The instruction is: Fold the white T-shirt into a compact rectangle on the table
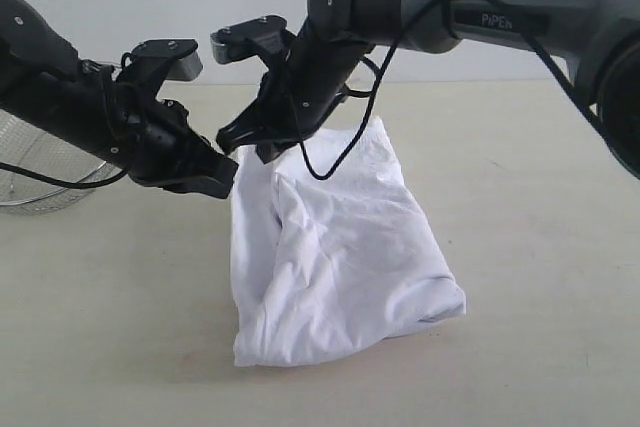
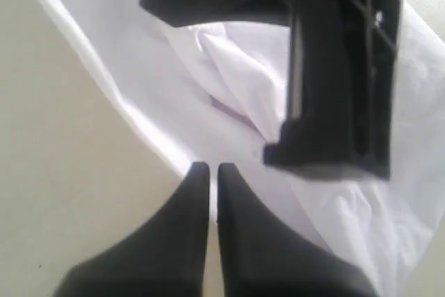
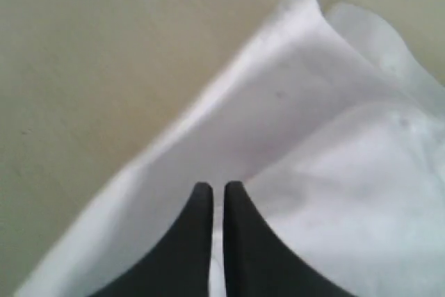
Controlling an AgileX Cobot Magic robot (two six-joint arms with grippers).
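The white T-shirt (image 1: 340, 267) is bunched and folded over. It rests on the table (image 1: 530, 167). My left gripper (image 1: 228, 179) is shut and empty above the shirt's left edge. My right gripper (image 1: 262, 145) is shut and empty above the shirt. In the left wrist view the closed gripper (image 2: 212, 166) is above the cloth's edge (image 2: 236, 81), and the right arm's black body (image 2: 334, 102) hangs over the cloth. In the right wrist view the gripper (image 3: 217, 186) is closed, with white cloth (image 3: 327, 137) showing in the slit. No lettering or neck tag shows.
A silver wire-mesh basket (image 1: 40, 182) stands at the left edge behind the left arm. The right arm (image 1: 520, 17) reaches in from the upper right, with a black cable looping down over the shirt. Beige tabletop surrounds the shirt.
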